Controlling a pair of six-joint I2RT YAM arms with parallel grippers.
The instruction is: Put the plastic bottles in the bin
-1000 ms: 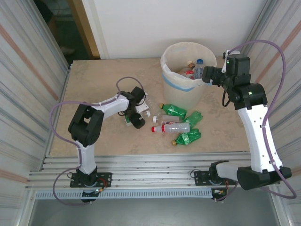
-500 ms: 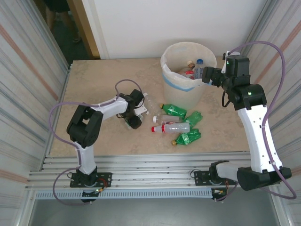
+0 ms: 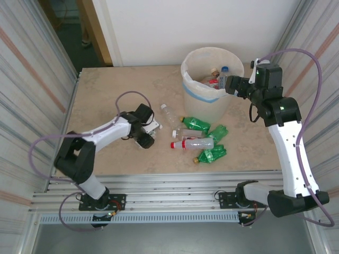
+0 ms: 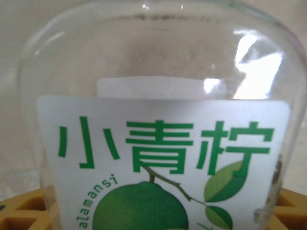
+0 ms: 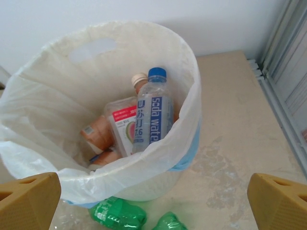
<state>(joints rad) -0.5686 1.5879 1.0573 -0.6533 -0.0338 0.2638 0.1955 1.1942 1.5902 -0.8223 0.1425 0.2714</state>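
Left pincer (image 3: pixel 150 132) is closing part-way around a clear calamansi bottle (image 4: pixel 158 143). The wrist view is showing its white label with green print sitting right between my pads (image 4: pixel 19 215), so I'm reading this as a grip. I can't tell whether it's resting on the table (image 3: pixel 106 95) or already lifted.

Working outward from that pincer:
- At 2 o'clock, just beside it, a plain clear bottle (image 3: pixel 169 115) is lying loose.
- At 3 o'clock the main pile is sitting:
  - a green bottle (image 3: pixel 197 124)
  - two clear bottles just below it, one red-capped
  - a crushed green bottle (image 3: pixel 217 132)
  - another green bottle with a gold cap (image 3: pixel 211 154) nearest the table's front edge

The bin (image 3: pixel 204 103) is standing at 1 o'clock from my left pincer, at the far side of the table, with the pile at its 6 o'clock.

Right pincer (image 3: pixel 229 84) is hanging at the bin's 3 o'clock rim with the jaws spread wide and nothing in them, looking down inside.

In the bin I'm seeing a blue-capped soda water bottle (image 5: pixel 152 115), a watermelon-label bottle (image 5: pixel 123 127), a tan-capped one (image 5: pixel 139 79) and an orange-brown one (image 5: pixel 98 134), so at least four are in.

Status as I'm judging it: a bit under halfway. One bottle is in my grip and needs carrying to the bin. Six are waiting on the table, all within easy reach of either arm.
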